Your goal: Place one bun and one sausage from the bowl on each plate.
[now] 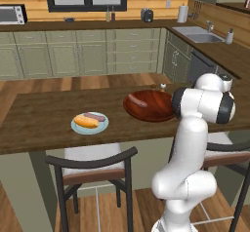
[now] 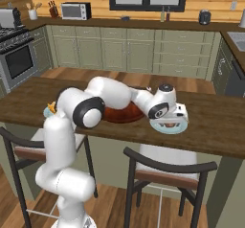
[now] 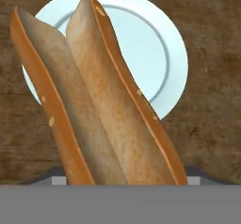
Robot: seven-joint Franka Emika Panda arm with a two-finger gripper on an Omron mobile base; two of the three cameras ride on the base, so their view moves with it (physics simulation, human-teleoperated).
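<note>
bun [image 3: 99,110] hiding claw fingertips, arm covering much of bowl [image 2: 119,114]

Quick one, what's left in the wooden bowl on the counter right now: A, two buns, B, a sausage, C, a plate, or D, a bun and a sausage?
B: the left base view shows one sausage lying in the bowl, with no bun beside it on the part of the bowl not hidden by the arm.

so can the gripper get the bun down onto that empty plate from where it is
Probably yes. The gripper holds the bun right above the pale blue plate, whose face shows bare, and nothing visible lies between them on the counter.
</note>
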